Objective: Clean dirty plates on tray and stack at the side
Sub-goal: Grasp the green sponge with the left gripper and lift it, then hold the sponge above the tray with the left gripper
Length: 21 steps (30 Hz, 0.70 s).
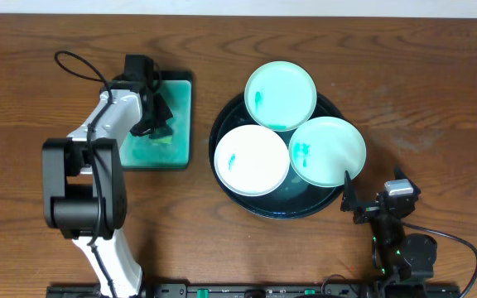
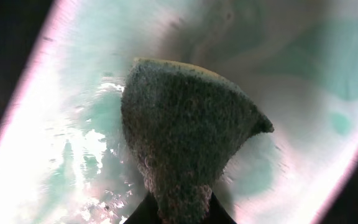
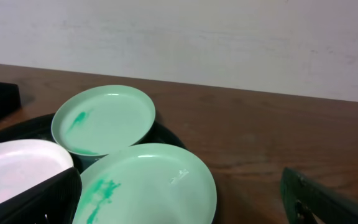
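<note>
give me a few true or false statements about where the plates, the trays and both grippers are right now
All three plates sit on the round black tray. True.
The left gripper holds a sponge over the teal rectangular tray. True.
The right gripper is shut on a plate. False: it is open and empty, beside the black tray's rim.
One plate is already stacked off to the side. False: none has left the black tray.
Every plate shows a green smear. True.
</note>
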Tool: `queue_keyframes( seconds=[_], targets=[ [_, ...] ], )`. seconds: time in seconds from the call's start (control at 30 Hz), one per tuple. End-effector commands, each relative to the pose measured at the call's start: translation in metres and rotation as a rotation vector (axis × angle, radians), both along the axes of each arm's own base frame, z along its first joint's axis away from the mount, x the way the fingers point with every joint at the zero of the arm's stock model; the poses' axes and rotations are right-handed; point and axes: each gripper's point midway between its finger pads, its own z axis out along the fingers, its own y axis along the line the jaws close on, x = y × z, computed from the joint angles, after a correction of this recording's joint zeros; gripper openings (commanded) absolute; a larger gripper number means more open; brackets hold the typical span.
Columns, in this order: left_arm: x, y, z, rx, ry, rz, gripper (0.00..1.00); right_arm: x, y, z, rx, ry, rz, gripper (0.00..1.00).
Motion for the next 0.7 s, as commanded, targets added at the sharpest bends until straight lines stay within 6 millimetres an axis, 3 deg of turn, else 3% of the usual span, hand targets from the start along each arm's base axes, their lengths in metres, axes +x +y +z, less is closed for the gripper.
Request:
queue_keyframes(
  seconds=[0.0, 0.2, 0.3, 0.37, 0.5, 0.67],
  targets=[
    [0.011, 0.003, 0.075, 0.009, -0.175, 0.001, 0.07, 0.000, 0.000, -0.001, -0.008, 0.003, -0.001, 0.99],
    [0.005, 0.003, 0.149, 0.004, -0.341, 0.002, 0.07, 0.000, 0.000, -0.001, -0.008, 0.003, -0.001, 0.99],
    [-0.001, 0.003, 0.171, 0.003, -0.389, 0.003, 0.07, 0.000, 0.000, -0.001, -0.008, 0.003, -0.002, 0.99],
    [-0.003, 0.003, 0.176, -0.001, -0.397, 0.010, 0.07, 0.000, 0.000, -0.001, -0.008, 0.003, -0.001, 0.99],
    [-0.011, 0.000, 0.155, 0.002, -0.331, 0.008, 0.07, 0.000, 0.000, -0.002, -0.008, 0.004, -0.001, 0.99],
    [-0.016, -0.009, 0.082, 0.009, -0.207, -0.015, 0.07, 0.000, 0.000, -0.001, -0.008, 0.003, -0.001, 0.99]
  ],
)
